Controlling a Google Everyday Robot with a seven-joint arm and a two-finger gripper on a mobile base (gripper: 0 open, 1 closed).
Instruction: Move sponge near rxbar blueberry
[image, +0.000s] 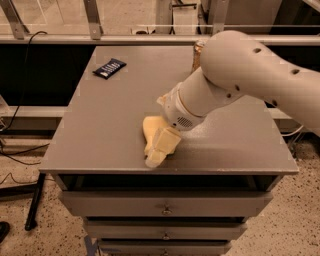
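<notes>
In the camera view, the end effector (160, 149) is hanging low near the front edge of the counter (100, 135). It is overlapping the sponge (150, 125), which is lying right under it and poking out on its far left side. The two pale shapes are blending together, but the end effector is still spread wide open, not pinching the block. It is probably sitting this low to take hold of the sponge. The rxbar blueberry (109, 68) is lying well apart, far back and to the left of the end effector, near the counter's rear corner. The sponge would therefore need carrying diagonally that way. A soda can (198, 49) is peeking out behind the arm (240, 75), back and to the right.
</notes>
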